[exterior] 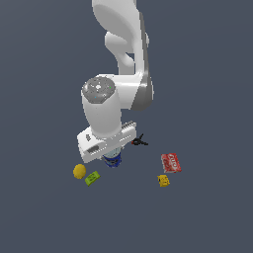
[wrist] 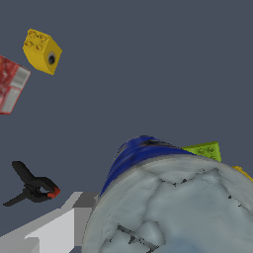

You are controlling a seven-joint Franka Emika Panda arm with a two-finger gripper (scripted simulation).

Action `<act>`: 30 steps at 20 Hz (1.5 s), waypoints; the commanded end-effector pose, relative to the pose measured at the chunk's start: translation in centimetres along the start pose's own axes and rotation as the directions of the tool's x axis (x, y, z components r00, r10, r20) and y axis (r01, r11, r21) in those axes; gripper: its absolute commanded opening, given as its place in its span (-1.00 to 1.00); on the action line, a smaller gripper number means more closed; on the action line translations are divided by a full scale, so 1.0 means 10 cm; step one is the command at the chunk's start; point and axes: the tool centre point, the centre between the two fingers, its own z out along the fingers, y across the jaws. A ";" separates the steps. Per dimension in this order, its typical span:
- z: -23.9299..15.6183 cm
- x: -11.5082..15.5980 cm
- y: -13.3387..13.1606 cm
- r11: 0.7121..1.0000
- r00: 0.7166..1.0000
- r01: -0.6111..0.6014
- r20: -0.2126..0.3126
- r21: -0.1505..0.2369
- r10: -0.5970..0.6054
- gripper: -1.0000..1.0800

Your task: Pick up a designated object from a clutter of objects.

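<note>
Half done at best: hand (exterior: 109, 150) down directly over blue can (wrist: 173, 202), grip unreadable, lift remaining, other clutter well clear alongside.

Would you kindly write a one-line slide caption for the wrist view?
Wrist camera close above the blue can, with green block, black clamp, yellow box and red packet scattered around.

I see a blue can (wrist: 133, 155) with a mottled silver-white top, a yellow ball (exterior: 79, 171), a green block (wrist: 203, 150), a black clamp (wrist: 30, 187) tipped red, a red packet (exterior: 171, 162), and a yellow box (wrist: 42, 51).
</note>
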 end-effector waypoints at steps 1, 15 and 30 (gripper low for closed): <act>-0.20 -0.08 -0.10 1.000 1.000 0.000 -0.004 -0.003 0.000 -1.00; -1.23 -0.60 -0.73 1.000 1.000 0.000 -0.004 -0.004 0.000 -1.00; -2.36 -1.13 -1.39 1.000 1.000 0.001 -0.004 -0.004 -0.001 -1.00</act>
